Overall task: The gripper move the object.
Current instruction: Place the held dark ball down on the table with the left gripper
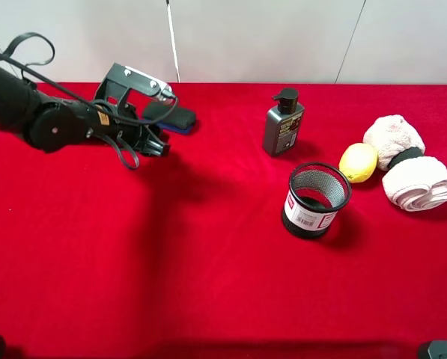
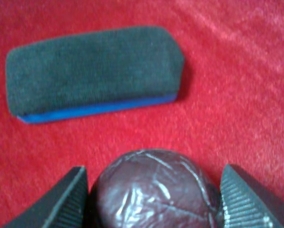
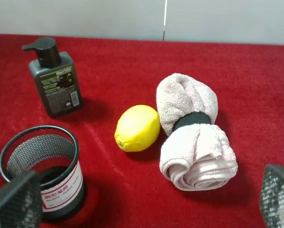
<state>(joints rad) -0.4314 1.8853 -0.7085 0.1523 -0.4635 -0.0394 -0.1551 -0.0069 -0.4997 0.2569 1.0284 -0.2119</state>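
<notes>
The small dark maroon ball (image 2: 153, 190), with a crackled shiny surface, sits between the two dark ribbed fingers (image 2: 68, 202) of my left gripper (image 2: 153, 199); both fingers press its sides. In the high view the left gripper (image 1: 157, 140) is at the far left of the red cloth, next to the eraser, and the ball is hidden behind the arm's end. My right gripper (image 3: 151, 209) is open and empty, with its mesh-textured fingertips wide apart above the cloth in front of the lemon and the towel.
A flat dark eraser with a blue base (image 2: 94, 73) lies just beyond the ball (image 1: 172, 117). At the right stand a grey pump bottle (image 1: 283, 123), a black mesh cup (image 1: 316, 199), a yellow lemon (image 1: 358, 161) and a rolled pink towel (image 1: 410, 164).
</notes>
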